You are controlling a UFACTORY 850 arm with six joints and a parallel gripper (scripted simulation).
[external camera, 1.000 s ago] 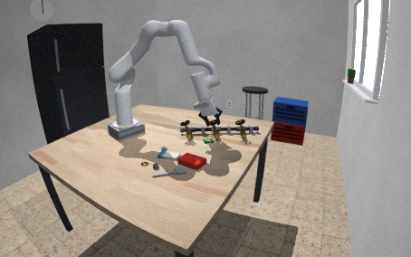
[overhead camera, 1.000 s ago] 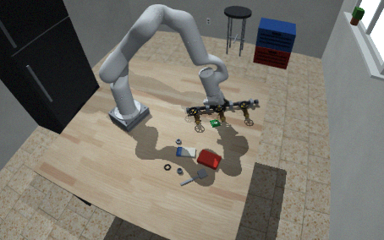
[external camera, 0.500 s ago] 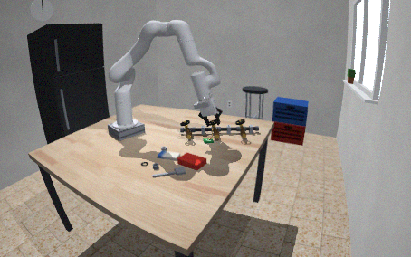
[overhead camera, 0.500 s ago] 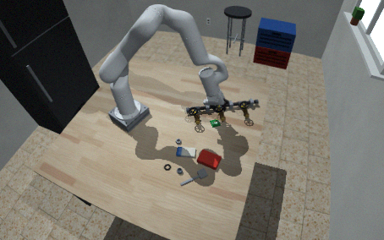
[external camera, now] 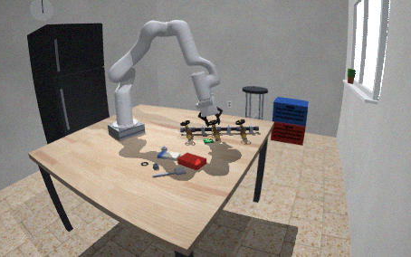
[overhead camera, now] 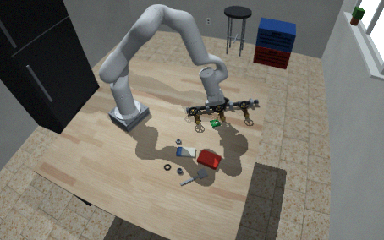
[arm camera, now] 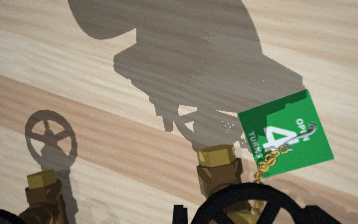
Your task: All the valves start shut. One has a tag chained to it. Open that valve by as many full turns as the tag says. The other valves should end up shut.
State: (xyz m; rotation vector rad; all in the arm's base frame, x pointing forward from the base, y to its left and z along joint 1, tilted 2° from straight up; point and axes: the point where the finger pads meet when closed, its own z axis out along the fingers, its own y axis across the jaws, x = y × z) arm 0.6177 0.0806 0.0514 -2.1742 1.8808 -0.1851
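A pipe (overhead camera: 222,107) with three brass valves lies on the far right part of the table. A green tag (arm camera: 286,134) reading "OPEN 4 TURNS" hangs by a gold chain (arm camera: 270,162) from the middle valve (arm camera: 219,170). The tag also shows in the top view (overhead camera: 215,122) and the exterior view (external camera: 208,140). My gripper (overhead camera: 216,103) points down over the middle valve and is shut on its black handwheel (arm camera: 250,202). It also shows in the exterior view (external camera: 209,118). The left valve (arm camera: 42,192) and the right valve (overhead camera: 245,106) stand apart from the fingers.
A red block (overhead camera: 209,159), a blue and white object (overhead camera: 185,151), a black ring (overhead camera: 167,167), two small nuts (overhead camera: 179,171) and a blue-grey tool (overhead camera: 194,177) lie in the table's middle. A stool (overhead camera: 237,25) and blue and red crates (overhead camera: 276,42) stand on the floor beyond.
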